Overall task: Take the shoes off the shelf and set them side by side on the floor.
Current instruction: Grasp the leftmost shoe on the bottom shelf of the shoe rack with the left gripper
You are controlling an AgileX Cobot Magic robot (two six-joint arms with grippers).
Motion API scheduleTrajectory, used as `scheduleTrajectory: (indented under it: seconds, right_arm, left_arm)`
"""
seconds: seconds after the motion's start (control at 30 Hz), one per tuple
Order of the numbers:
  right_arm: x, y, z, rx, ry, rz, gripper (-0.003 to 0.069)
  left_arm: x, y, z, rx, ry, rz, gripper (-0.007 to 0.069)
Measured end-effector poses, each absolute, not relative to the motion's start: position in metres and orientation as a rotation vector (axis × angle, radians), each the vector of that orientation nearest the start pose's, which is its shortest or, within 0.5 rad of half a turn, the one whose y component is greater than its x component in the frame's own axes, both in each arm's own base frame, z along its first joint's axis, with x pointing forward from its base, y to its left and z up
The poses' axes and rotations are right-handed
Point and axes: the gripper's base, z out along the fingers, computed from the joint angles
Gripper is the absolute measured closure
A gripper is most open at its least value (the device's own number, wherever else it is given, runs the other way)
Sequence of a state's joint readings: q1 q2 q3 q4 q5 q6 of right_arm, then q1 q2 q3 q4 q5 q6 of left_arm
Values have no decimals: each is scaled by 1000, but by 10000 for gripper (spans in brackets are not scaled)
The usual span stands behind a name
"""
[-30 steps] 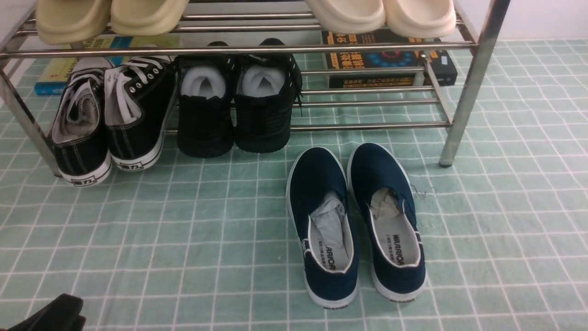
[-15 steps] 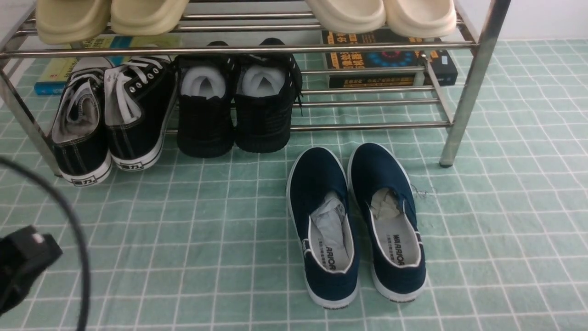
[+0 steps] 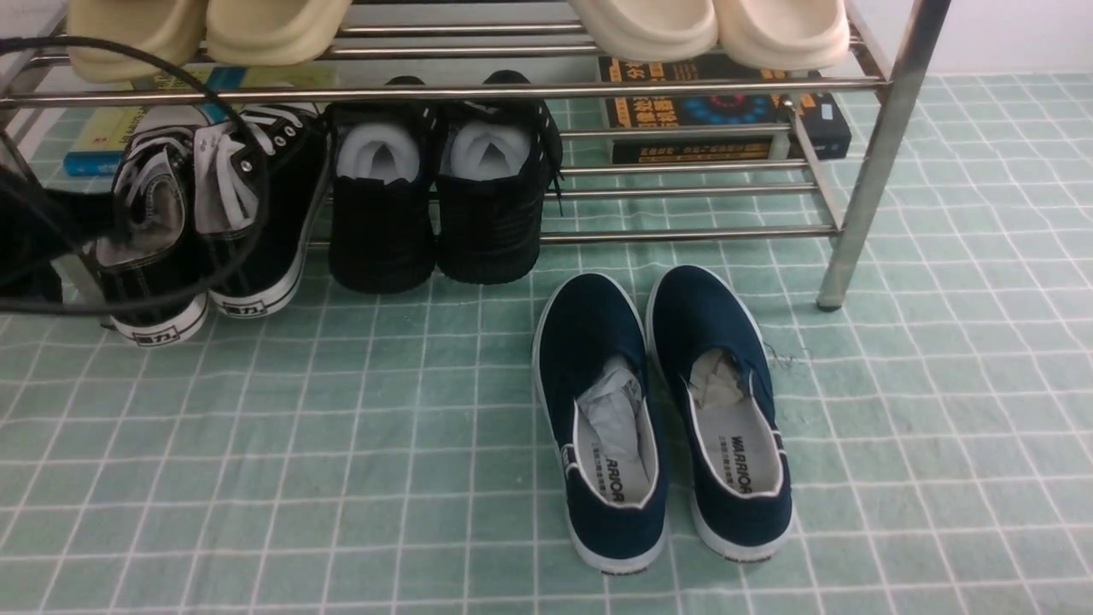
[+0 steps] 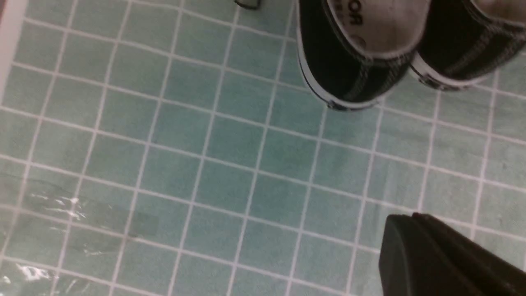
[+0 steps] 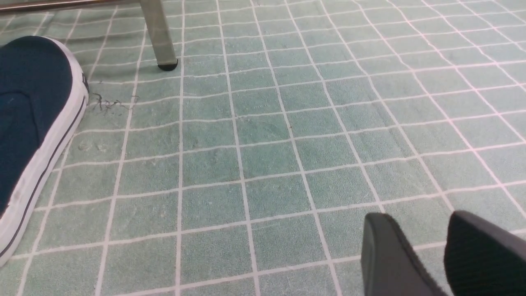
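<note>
Front view: black canvas lace-up sneakers (image 3: 286,205) located on the lower tier of the steel shoe rack (image 3: 871,184), at its left end. Heels face me and overhang the front edge; the pair sits side by side, the two shoes touching at the heels. White laces and metal eyelets readable; toes partly hidden.

My left arm (image 3: 51,226), dark and blurred, enters at the left edge in front of the rack's leg. A black cable (image 3: 192,295) loops from it across the view of both sneakers. No contact with them can be confirmed.

Neighbors on the same tier: black knit shoes (image 3: 491,226) with white stuffing, then books (image 3: 726,149) lying farther right. A yellow-and-blue book (image 3: 94,141) lies behind the sneakers. Cream clogs (image 3: 781,34) occupy the upper tier.

Navy slip-ons (image 3: 598,333) stand together on the pale green gridded floor (image 3: 384,478), in front of the rack, toes toward it, insoles marked WARRIOR.

Left wrist view: left pincer (image 4: 411,218) closed, fingertips together, nothing held.

Right wrist view: right pincer (image 5: 417,222) open, floor showing between its fingers, nothing held. One slip-on's toe and a rack leg also visible.
</note>
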State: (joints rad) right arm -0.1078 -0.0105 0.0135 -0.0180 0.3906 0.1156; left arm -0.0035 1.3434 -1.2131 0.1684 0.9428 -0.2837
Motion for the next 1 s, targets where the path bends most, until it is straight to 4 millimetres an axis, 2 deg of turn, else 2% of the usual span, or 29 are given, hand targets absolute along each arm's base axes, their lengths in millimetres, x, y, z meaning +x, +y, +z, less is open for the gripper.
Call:
scheduleTrajectory:
  seconds: [0.1, 0.23, 0.3, 0.43, 0.53, 0.7, 0.83, 1.0]
  right_arm:
    - [52, -6, 174, 198, 1867, -13, 422]
    - [52, -6, 174, 198, 1867, -13, 422]
    - [52, -6, 174, 198, 1867, -13, 422]
    - [52, -6, 174, 198, 1867, -13, 422]
    - [52, -6, 174, 198, 1867, -13, 422]
    - [52, -6, 174, 198, 1867, -13, 422]
    - [52, -6, 174, 198, 1867, -13, 422]
    - [52, -6, 174, 198, 1867, -13, 421]
  left_arm:
    - [298, 28, 337, -376, 2550, 96, 616]
    - [311, 54, 327, -521, 2539, 37, 613]
    - [317, 60, 321, -553, 2525, 14, 612]
    - [330, 61, 311, -542, 2489, -16, 599]
    - [342, 53, 308, -447, 2443, -22, 551]
    - [356, 48, 301, -401, 2397, -28, 419]
    - [369, 50, 286, -405, 2385, -31, 302]
    - [380, 51, 266, -411, 2407, -31, 270]
